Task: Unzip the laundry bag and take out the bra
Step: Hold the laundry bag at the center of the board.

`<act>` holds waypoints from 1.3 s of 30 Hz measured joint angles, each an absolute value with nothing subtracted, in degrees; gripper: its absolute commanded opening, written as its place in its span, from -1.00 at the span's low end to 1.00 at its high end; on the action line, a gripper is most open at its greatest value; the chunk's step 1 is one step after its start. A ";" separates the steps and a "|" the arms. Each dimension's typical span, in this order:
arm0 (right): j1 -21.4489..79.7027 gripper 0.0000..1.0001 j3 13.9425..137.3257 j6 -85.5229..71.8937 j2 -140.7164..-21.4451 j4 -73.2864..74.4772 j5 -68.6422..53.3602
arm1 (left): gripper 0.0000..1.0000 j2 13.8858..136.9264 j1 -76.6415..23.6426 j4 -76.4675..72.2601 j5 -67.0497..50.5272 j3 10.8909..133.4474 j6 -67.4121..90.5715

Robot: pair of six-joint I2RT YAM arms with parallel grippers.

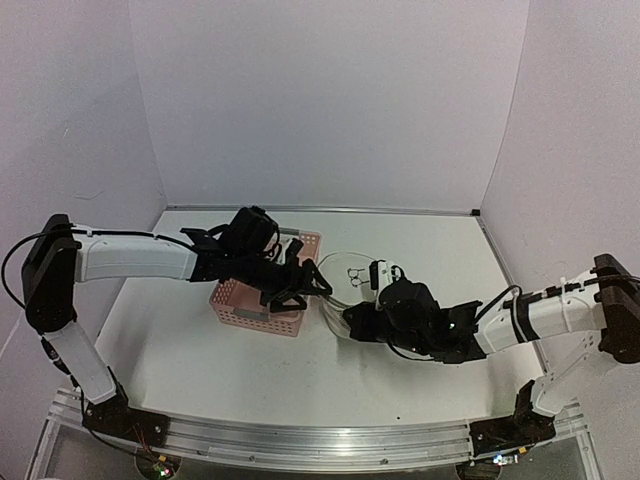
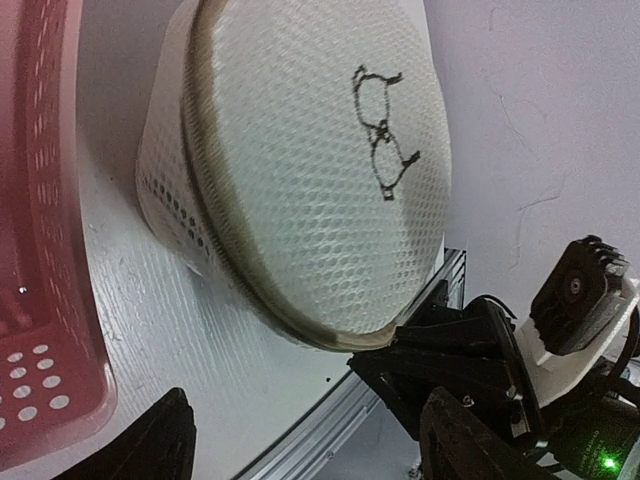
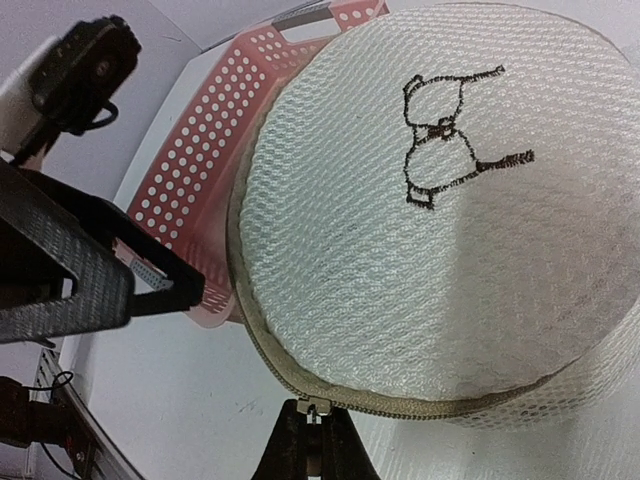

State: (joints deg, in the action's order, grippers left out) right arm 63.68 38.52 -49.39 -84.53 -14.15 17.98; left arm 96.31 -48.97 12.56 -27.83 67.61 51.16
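The laundry bag (image 3: 430, 230) is a white mesh drum lying on the table, with a black bra outline drawn on its round top face. A tan zipper (image 3: 480, 405) runs round its rim. My right gripper (image 3: 316, 435) is shut on the zipper pull (image 3: 318, 404) at the bag's near edge. My left gripper (image 2: 310, 450) stands open just left of the bag (image 2: 320, 170), with its fingers (image 2: 150, 445) wide apart and nothing between them. In the top view the left gripper (image 1: 308, 285) is between the basket and the bag (image 1: 352, 275), and the right gripper (image 1: 345, 318) is at the bag's front. The bra is hidden.
A pink slotted plastic basket (image 1: 250, 310) stands right beside the bag on its left, under my left wrist, and its wall (image 3: 200, 170) almost touches the bag. White walls close off the table at the back and sides. A metal rail (image 1: 320, 440) runs along the near edge.
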 measured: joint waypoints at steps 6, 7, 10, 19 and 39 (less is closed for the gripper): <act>63.68 -1.00 38.52 -49.39 -84.55 -14.46 17.41 | 0.62 96.40 -48.99 3.40 -30.92 62.76 57.84; 63.68 -1.00 38.52 -49.39 -84.55 -14.48 17.37 | 0.62 96.57 -48.99 1.83 -31.46 62.63 58.72; 63.68 -1.00 38.52 -49.41 -84.55 -14.52 17.32 | 0.61 97.27 -49.08 -1.89 -32.10 62.63 60.64; 63.68 -1.00 38.50 -49.39 -84.55 -15.31 17.12 | 0.57 102.39 -49.12 -5.10 -32.99 63.13 63.35; 64.07 -1.00 33.76 -49.54 -82.39 -17.89 15.84 | -1.00 106.76 -49.19 -6.11 -34.68 68.27 64.95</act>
